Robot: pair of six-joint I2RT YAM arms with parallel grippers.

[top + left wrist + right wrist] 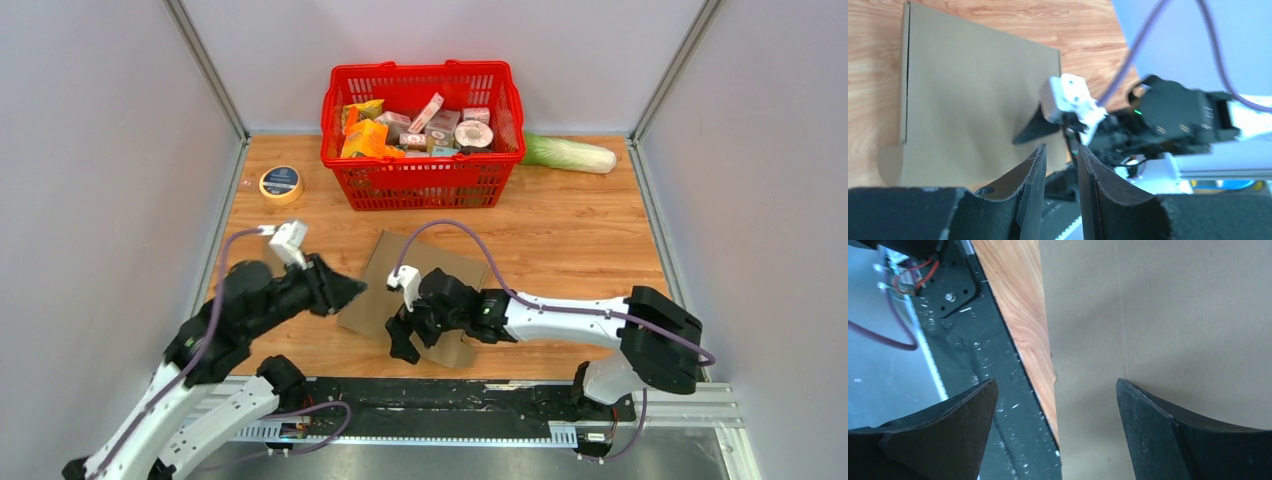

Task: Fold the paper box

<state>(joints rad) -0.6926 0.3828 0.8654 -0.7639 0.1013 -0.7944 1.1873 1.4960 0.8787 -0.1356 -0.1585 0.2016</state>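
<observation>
The paper box [425,258] lies flat and unfolded on the table [580,240], just in front of the red basket [425,185]. Below the basket's left corner, the left gripper [352,290] sits at the sheet's left edge, fingers narrowly apart, holding nothing; farther from the basket, the right gripper [412,338] spreads wide, straddling the sheet's near edge

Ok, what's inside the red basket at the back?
The red basket holds small packaged goods: orange packets, a pink-and-white box, a round tin. Anything beneath them is covered.
</observation>
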